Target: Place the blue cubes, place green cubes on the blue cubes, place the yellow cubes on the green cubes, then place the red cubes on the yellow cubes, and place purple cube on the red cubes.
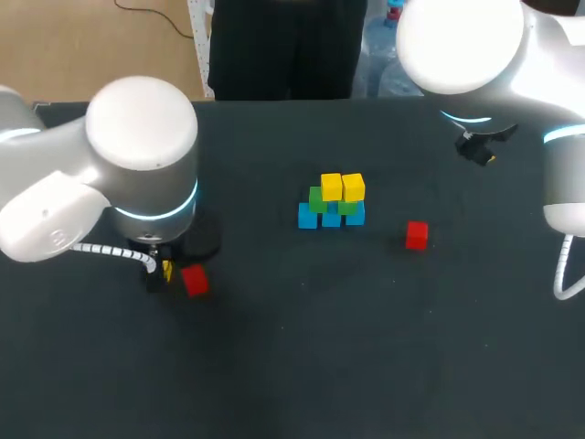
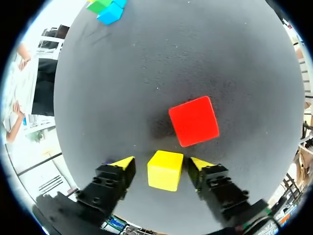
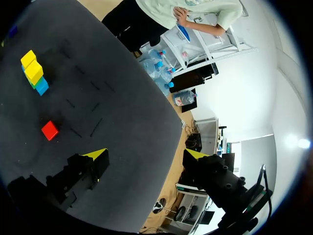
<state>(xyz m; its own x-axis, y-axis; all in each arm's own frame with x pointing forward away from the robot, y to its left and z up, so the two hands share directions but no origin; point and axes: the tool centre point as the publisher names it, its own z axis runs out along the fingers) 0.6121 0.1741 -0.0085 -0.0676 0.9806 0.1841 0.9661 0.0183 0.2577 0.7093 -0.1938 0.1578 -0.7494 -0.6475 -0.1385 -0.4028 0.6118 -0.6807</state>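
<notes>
Blue cubes [image 1: 308,217]: log status? – A

Down mid-table [image 1: 366,366], green cubes [image 1: 317,198] on them, 2 yellow cubes [image 1: 342,187] on the green. Layers 1 and 2 look done; layer 3 seems partly done. – B

3rd yellow? – A

Loose yellow cube [image 2: 165,170] sits on the table between the left claw's [image 2: 161,164] fingers. They stand a little off its sides, so it is not gripped. It is well apart from the stack [image 1: 331,203]. – B

Reds? – A

2, both on the table. Near red cube [image 2: 194,121] is just ahead of the left claw; far red cube [image 1: 416,235] lies near the stack, on its right. Neither is stacked. – B

Right claw [image 3: 145,154]? – A

Wide, empty, near the table's far right edge. – B

Purple? – A

1 partly in view, behind a finger of the left claw. Left to do, I judge: this yellow, 2 reds, purple. – B
</notes>
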